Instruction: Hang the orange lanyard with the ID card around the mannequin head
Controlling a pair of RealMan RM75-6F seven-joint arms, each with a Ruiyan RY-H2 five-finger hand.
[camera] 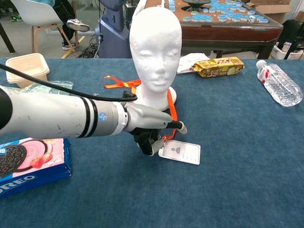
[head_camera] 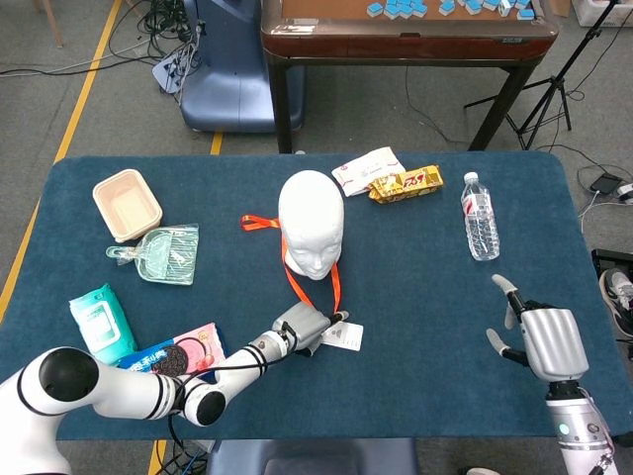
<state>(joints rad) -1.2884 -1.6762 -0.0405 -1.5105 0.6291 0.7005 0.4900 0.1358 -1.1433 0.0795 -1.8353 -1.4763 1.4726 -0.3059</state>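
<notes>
Left hand (camera: pixel 149 126) gripped the orange lanyard (camera: pixel 170 107) just above the ID card (camera: pixel 179 152), which lay flat on the table (camera: pixel 237 180) before the mannequin head (camera: pixel 156 47). Strap trailed around the head's base. Right hand (head_camera: pixel 542 336) hovered apart, fingers spread, holding nothing.

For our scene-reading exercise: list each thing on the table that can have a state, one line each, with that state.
orange lanyard: draped round the mannequin's base, not over the head
ID card: flat on the table
mannequin head: upright
water bottle: lying down, cap on
beige container: open, lid off
left hand: at the lanyard clip, grasp unclear
right hand: open, holding nothing
</notes>
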